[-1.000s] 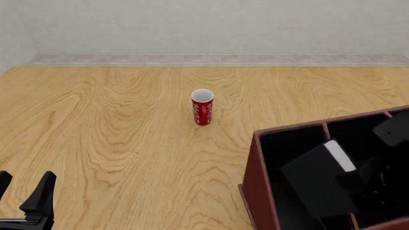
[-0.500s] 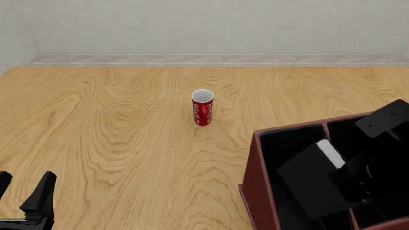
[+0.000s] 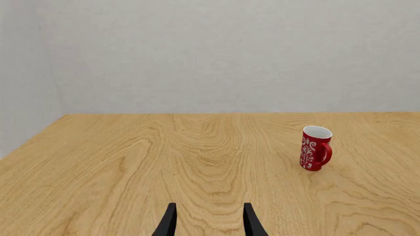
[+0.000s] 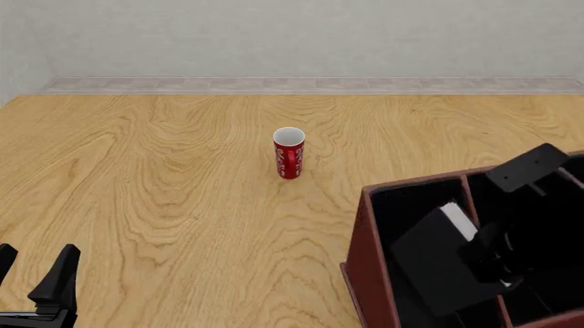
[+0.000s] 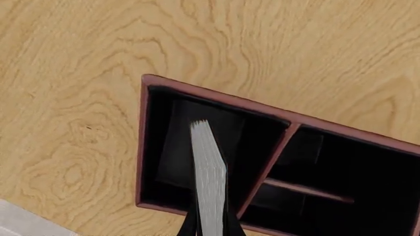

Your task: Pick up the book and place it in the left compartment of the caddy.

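Observation:
The book (image 4: pixel 436 263), black with a white page edge (image 5: pixel 208 177), hangs tilted over the left compartment (image 5: pixel 172 147) of the reddish-brown caddy (image 4: pixel 367 253). My right gripper (image 5: pixel 210 229) is shut on the book, one finger on each cover; from the front it shows as a dark shape (image 4: pixel 491 260) at the book's right side. Whether the book's lower corner is below the rim I cannot tell. My left gripper (image 4: pixel 33 275) stands open and empty at the table's near left corner, far from the caddy; its two fingertips (image 3: pixel 169 221) show in the left wrist view.
A red cup (image 4: pixel 288 153) with white pattern stands upright mid-table, left of and beyond the caddy; it also shows as the red cup (image 3: pixel 315 148) in the left wrist view. A thin partition (image 5: pixel 266 162) and a crossbar (image 5: pixel 295 190) divide the caddy's smaller sections. A wall bounds the table's far side.
My right arm has shifted left and its upper link has risen, carrying the book leftward over the caddy's widest section. The left arm and the cup have not moved.

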Controlling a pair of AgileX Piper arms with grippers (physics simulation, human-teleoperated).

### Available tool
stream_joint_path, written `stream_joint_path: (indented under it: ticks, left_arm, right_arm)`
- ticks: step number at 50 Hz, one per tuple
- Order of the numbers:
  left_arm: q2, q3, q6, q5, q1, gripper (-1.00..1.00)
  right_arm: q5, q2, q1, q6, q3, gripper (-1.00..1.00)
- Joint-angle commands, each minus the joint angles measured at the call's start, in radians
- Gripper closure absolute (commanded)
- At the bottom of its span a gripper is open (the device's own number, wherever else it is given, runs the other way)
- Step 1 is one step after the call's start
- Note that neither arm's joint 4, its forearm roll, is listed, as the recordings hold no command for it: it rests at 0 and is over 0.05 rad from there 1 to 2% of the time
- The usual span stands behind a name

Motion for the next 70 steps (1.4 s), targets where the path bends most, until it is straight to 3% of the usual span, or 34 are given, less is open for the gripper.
stream_joint_path:
  ticks: [1, 23, 58, 61, 70]
  left_arm:
    - [0.000, -0.002, 0.000, 0.001, 0.000, -1.00]
    - [0.000, -0.002, 0.000, 0.001, 0.000, -1.00]
    - [0.000, -0.002, 0.000, 0.001, 0.000, -1.00]
    - [0.000, -0.002, 0.000, 0.001, 0.000, -1.00]
    - [0.000, -0.002, 0.000, 0.001, 0.000, -1.00]
  right_arm:
    - [0.000, 0.004, 0.016, 0.042, 0.006, 1.00]
    - [0.000, 0.015, 0.045, 0.078, 0.020, 1.00]
    - [0.000, 0.043, -0.007, 0.046, 0.010, 1.00]
    - [0.000, 0.047, 0.019, 0.076, 0.016, 1.00]
    - [0.000, 0.051, 0.014, 0.084, 0.024, 1.00]
